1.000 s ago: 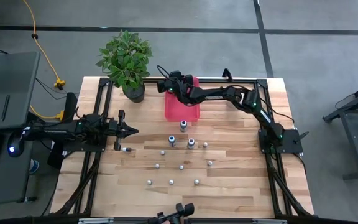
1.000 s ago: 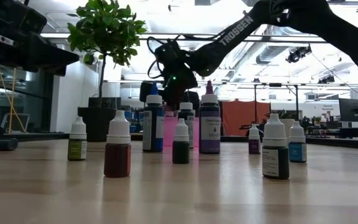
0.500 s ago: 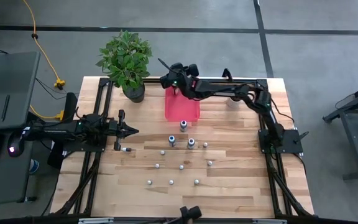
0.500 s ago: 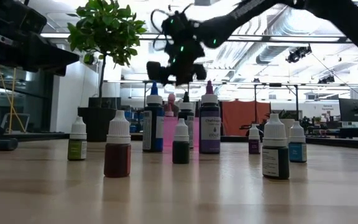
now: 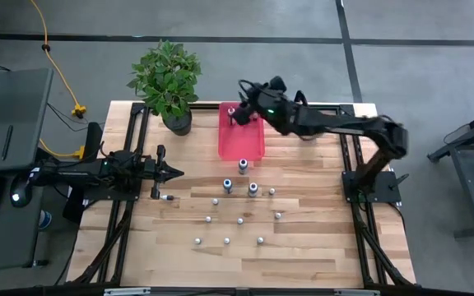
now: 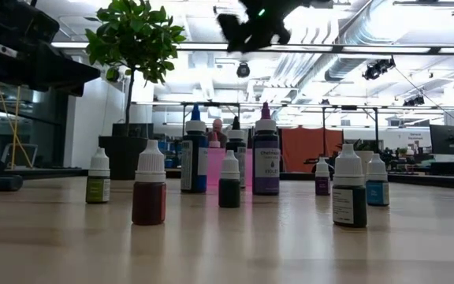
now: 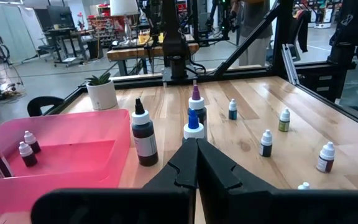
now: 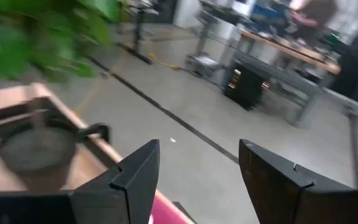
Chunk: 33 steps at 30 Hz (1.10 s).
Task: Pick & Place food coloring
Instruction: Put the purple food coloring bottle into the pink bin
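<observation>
Several food coloring bottles (image 5: 239, 220) with white caps stand upright on the wooden table; three taller ones (image 5: 243, 166) stand nearest the pink tray (image 5: 242, 141). In the left wrist view, small bottles (image 7: 32, 142) lie inside the pink tray (image 7: 73, 163). My right gripper (image 5: 243, 94) hangs high over the tray's far end, open, with nothing between its fingers (image 8: 138, 177). It shows at the low view's top (image 6: 252, 24). My left gripper (image 5: 174, 173) waits shut at the table's left side, pointing level toward the bottles (image 7: 194, 129).
A large potted plant (image 5: 169, 82) stands at the far left corner beside the tray. A small white pot with a green plant (image 7: 101, 94) stands at the table's right side. Black frame rails (image 5: 130, 205) run along the left and right edges. Bare wood lies near the front edge.
My right gripper has risen well above the pink tray and drifted toward the table's right edge, rolling about its own line as it went. The bottles and the tray have stayed where they were.
</observation>
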### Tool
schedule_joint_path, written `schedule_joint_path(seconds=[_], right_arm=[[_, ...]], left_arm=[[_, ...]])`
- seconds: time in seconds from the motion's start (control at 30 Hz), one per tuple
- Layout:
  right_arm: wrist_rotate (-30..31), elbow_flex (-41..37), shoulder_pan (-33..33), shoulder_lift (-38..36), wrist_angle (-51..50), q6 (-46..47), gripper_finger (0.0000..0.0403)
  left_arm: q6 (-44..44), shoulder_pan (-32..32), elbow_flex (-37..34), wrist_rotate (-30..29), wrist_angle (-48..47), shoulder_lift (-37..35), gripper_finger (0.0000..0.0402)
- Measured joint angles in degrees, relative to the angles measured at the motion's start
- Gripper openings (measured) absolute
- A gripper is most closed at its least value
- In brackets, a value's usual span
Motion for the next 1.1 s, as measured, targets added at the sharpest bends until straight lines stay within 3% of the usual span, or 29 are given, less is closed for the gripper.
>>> schedule_joint_path(seconds=[0.2, 0.37, 0.63, 1.1], right_arm=[[-2.9, -9.4, 4.6, -11.4, -0.2, 0.7, 0.0208], [-6.1, -15.0, 8.3, -16.4, -0.4, 1.0, 0.0208], [-9.6, -17.7, 13.1, -17.3, -0.7, 3.6, 0.0208], [-6.1, -17.7, 18.5, -17.3, -0.1, 3.1, 0.0208]], left_arm=[[0.0, 0.0, 0.0, 0.0, 0.0, 0.0, 0.0], [0.0, 0.0, 0.0, 0.0, 0.0, 0.0, 0.0], [0.0, 0.0, 0.0, 0.0, 0.0, 0.0, 0.0], [0.0, 0.0, 0.0, 0.0, 0.0, 0.0, 0.0]])
